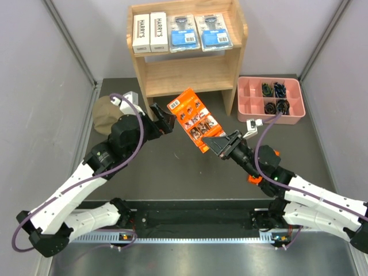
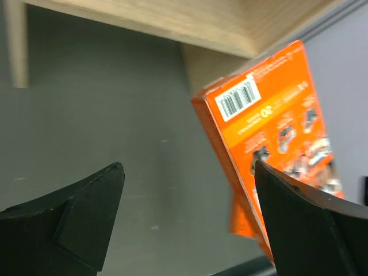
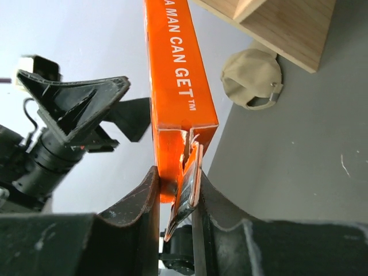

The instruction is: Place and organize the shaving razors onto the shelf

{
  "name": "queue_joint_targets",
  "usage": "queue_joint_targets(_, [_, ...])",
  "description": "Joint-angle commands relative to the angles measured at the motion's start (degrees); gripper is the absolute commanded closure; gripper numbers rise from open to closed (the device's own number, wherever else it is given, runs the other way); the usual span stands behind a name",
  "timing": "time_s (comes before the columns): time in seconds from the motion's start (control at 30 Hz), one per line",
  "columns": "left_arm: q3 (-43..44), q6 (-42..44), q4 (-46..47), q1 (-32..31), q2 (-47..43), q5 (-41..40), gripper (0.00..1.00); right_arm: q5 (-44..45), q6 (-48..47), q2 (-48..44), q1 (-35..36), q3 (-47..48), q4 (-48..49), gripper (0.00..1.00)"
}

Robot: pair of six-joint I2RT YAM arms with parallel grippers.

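My right gripper is shut on the lower end of an orange razor pack and holds it tilted in the air in front of the shelf. In the right wrist view the pack and a thin orange card flap are pinched between the fingers. My left gripper is open beside the pack's upper left end; in the left wrist view the pack stands against the right finger. Two white Harry's boxes and two blue blister packs lie on the top tier. A second orange pack is not clearly seen.
A pink compartmented tray with small dark items stands right of the shelf. A beige cap lies left of the shelf, behind my left arm. The shelf's lower tier holds nothing. Grey walls close in both sides.
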Motion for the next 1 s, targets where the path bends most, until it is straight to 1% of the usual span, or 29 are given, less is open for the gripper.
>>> queue_joint_targets(0.0, [6.77, 11.87, -17.14, 0.0, 4.61, -8.18, 0.01, 0.66, -1.03, -1.35, -0.25, 0.16, 0.19, 0.98])
queue_joint_targets(0.07, [8.01, 14.68, -19.97, 0.0, 5.85, -8.88, 0.01, 0.66, -0.68, -1.44, -0.34, -0.28, 0.28, 0.98])
queue_joint_targets(0.17, [9.33, 15.13, -23.76, 0.0, 7.61, -9.77, 0.01, 0.58, -0.33, -1.17, -0.34, -0.64, 0.19, 0.98])
queue_joint_targets(0.5, [6.44, 13.46, -22.97, 0.26, 7.61, -6.34, 0.01, 0.23, -0.94, 1.81, -0.34, 1.73, -2.01, 0.97])
queue_joint_targets(0.67, [5.91, 13.73, -24.64, 2.02, 9.18, -4.85, 0.01, -0.92, -1.47, 4.45, -0.34, 3.32, -2.01, 0.97])
queue_joint_targets(0.77, [5.73, 14.86, -26.31, 5.09, 10.5, -2.39, 0.01, -1.18, -1.64, 6.03, -0.34, 4.2, -1.92, 0.97])
queue_joint_targets(0.83, [5.38, 16.18, -26.75, 8.34, 11.12, -0.55, 0.01, -1.53, -1.91, 6.74, -0.34, 4.9, -1.92, 0.97])
queue_joint_targets(0.87, [5.21, 16.53, -26.84, 9.65, 11.39, 1.37, 0.01, -1.71, -1.99, 7.17, -0.42, 5.16, -1.83, 0.97])
queue_joint_targets(0.93, [4.42, 17.58, -26.32, 14.48, 11.65, 5.06, 0.01, -2.15, -1.91, 8.32, -0.43, 5.69, -1.48, 0.97])
queue_joint_targets(0.97, [4.07, 17.68, -26.14, 16.5, 11.74, 9.7, 0.01, -2.32, -1.91, 8.76, -0.34, 5.78, -1.31, 0.97])
